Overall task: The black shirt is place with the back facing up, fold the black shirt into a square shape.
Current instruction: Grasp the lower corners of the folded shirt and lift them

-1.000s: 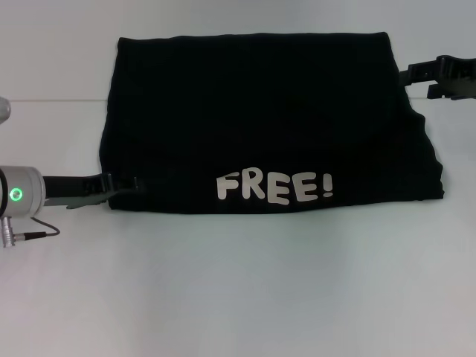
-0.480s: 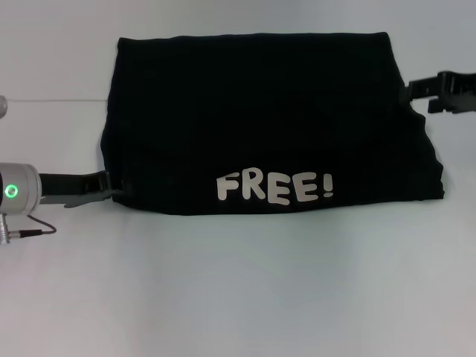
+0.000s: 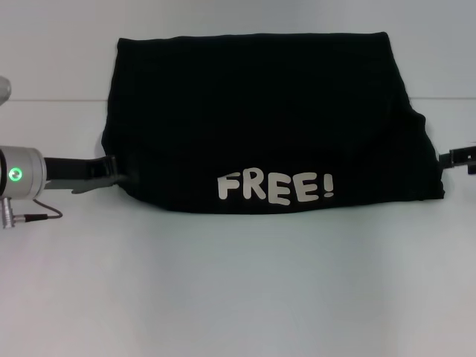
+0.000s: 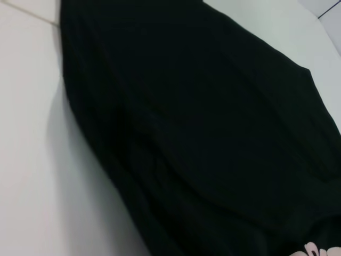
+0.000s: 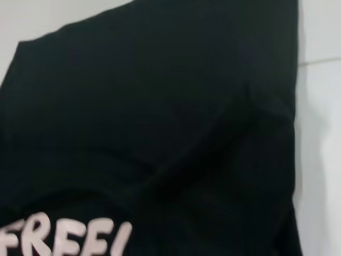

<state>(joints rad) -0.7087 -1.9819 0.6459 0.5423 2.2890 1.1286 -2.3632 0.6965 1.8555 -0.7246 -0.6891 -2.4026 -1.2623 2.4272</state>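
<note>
Shirt [image 3: 268, 119] lies between grippers: left gripper [image 3: 119, 177] touching near-left edge, right gripper [image 3: 455, 157] beside right edge; jaws' opening unclear.

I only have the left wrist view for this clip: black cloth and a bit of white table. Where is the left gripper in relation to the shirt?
Observer: In the head view the left gripper is at the near left corner of the black shirt, its tip right at the cloth edge.
Operator: I see a trace of pale print at one edge. What is it?
Observer: White chunky letters reading "FREE!", along the shirt's near edge, facing up.
Operator: And the right arm?
Observer: The right gripper is only partly in frame, just off the shirt's near right corner, apart from the cloth.
Operator: Is the shirt folded yet?
Observer: It is folded over once into a wide shape, not a square.
</note>
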